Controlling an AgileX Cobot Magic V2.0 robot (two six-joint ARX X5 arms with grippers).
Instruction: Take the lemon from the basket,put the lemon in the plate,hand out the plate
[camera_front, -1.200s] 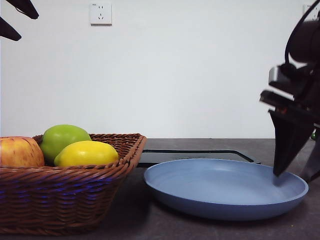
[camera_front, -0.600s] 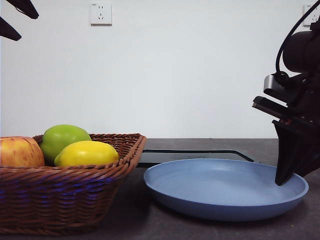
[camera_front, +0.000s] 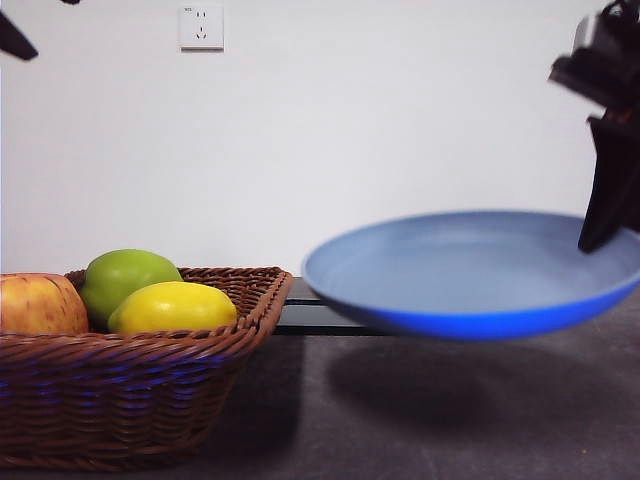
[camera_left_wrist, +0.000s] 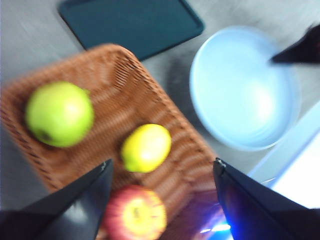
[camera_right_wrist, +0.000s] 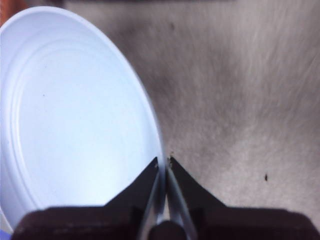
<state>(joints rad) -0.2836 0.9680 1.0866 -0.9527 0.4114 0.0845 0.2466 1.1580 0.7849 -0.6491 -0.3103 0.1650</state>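
The yellow lemon (camera_front: 172, 307) lies in the brown wicker basket (camera_front: 140, 395) at the left, also seen from above in the left wrist view as lemon (camera_left_wrist: 146, 148) in the basket (camera_left_wrist: 115, 75). The light-blue plate (camera_front: 470, 275) hangs empty above the table, tilted. My right gripper (camera_front: 603, 232) is shut on the plate's right rim; the right wrist view shows the jaws pinching the plate (camera_right_wrist: 75, 120) at the gripper (camera_right_wrist: 163, 162). My left gripper (camera_left_wrist: 160, 170) hovers high over the basket, open and empty.
A green apple (camera_front: 128, 281) and a red-yellow apple (camera_front: 40, 304) share the basket. A flat black tray (camera_front: 320, 318) lies behind the plate on the dark grey table (camera_front: 420, 430). A wall socket (camera_front: 201, 27) sits on the white wall.
The right gripper has lifted the plate off the table, raising it well above the surface. The lemon stays in the basket. The left gripper's tip rose slightly at the top left.
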